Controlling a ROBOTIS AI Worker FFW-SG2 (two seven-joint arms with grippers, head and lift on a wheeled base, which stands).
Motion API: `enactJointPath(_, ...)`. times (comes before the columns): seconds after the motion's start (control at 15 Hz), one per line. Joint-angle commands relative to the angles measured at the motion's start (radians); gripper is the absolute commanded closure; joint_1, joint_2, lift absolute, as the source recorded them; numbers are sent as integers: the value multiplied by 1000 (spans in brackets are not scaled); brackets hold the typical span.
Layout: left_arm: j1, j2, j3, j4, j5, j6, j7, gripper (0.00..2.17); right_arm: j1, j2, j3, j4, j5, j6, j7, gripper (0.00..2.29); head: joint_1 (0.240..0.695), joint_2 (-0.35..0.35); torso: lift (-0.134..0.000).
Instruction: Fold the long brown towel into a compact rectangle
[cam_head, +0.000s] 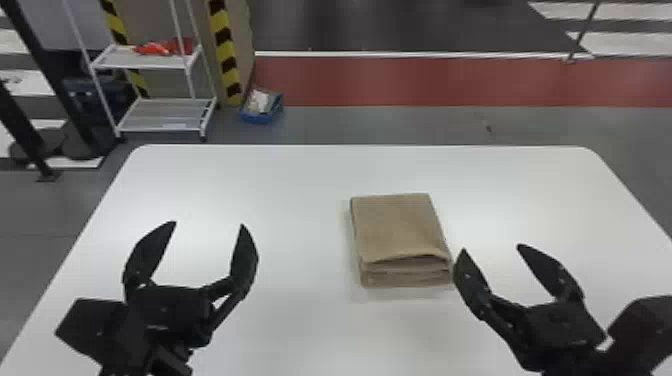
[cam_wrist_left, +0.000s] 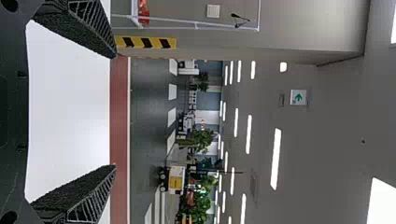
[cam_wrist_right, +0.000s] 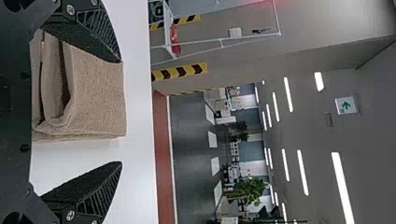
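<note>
One folded brown towel (cam_head: 400, 227) on one white table (cam_head: 300, 175), between two grippers, left (cam_head: 207, 225) and right (cam_head: 492, 247), both pairs of fingers spread, empty.

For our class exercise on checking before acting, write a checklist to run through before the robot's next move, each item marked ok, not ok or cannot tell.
1. Brown towel folded into a compact rectangle: ok.
2. Towel lying within the edges of the white table: ok.
3. Towel layers flat together at the end nearest the robot: not ok, a gap shows.
4. Left gripper open and empty: ok.
5. Right gripper open and empty: ok.
6. Towel's underside free of creases: cannot tell.
</note>
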Motion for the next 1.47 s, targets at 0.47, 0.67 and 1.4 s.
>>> enactJointPath(0.47,8,8,7,1,6,-25,10,29,29,-9,1,1,0,-12,-6,110,695,6,-120)
enactJointPath(0.67,8,11,7,-1,9,-25,10,29,29,-12,1,7,0,-12,-9,110,695,6,-120)
enactJointPath(1.4,6,17,5,-2,9,-28,10,29,32,-12,-1,4,-3,-15,-18,107,695,1,-120)
